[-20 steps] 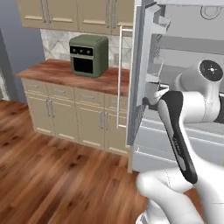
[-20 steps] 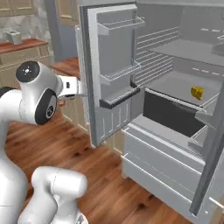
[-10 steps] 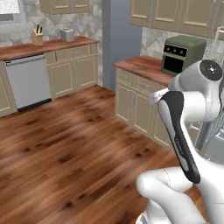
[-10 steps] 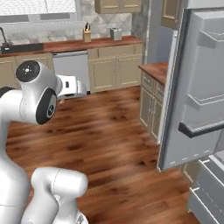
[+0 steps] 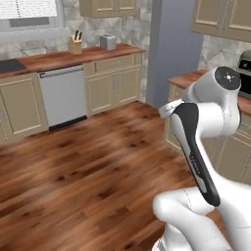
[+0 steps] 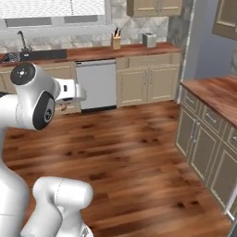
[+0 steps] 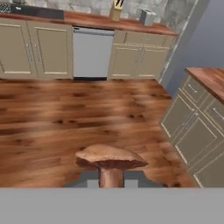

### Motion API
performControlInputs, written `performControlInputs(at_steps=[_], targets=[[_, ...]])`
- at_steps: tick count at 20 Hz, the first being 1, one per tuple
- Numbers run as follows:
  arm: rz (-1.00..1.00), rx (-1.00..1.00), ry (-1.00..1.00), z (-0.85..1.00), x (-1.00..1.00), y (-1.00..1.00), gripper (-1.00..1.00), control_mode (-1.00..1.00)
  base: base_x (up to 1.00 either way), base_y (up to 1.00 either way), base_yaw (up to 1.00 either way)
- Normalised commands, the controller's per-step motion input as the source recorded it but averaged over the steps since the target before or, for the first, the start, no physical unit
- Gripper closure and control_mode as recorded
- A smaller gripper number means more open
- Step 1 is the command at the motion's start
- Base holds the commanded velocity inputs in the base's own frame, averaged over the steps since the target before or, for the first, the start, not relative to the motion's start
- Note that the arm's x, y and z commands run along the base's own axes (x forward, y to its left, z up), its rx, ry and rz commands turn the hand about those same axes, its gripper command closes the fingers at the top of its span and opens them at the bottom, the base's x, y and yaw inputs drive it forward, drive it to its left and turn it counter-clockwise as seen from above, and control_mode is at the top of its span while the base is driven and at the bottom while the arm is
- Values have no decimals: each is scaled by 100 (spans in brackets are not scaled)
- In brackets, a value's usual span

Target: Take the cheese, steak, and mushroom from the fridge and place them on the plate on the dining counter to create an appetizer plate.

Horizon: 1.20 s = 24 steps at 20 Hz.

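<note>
Carrying the mushroom (image 7: 110, 161) clamped by its stem at 6 o'clock in the hand view, the hand (image 7: 110, 183) faces open wood floor (image 7: 65, 118). Judging by looks, it is light, soft and bruisable; the stem is the sensible hold, squeezed gently.

the base has turned away from the fridge: the open door and shelves that filled both base views a second ago are gone. half a second ago the green oven and door edge still showed; now a dishwasher (image 5: 62, 95), knife block (image 6: 116, 41) and toaster (image 6: 149, 40) stand ahead. the end effector's jaws have drawn tighter on the mushroom (image 7: 110, 161).
</note>
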Motion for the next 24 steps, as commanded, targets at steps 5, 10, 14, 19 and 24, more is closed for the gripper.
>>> performControlInputs(at_steps=[5,10,14,19,24], targets=[[0,0,0,0,0,0,100,100,100,44,12],[0,0,0,0,0,0,100,100,100,2,59],[0,0,0,0,0,0,100,100,100,-8,77],[0,0,0,0,0,0,100,100,100,-9,75],[0,0,0,0,0,0,100,100,100,-7,68]])
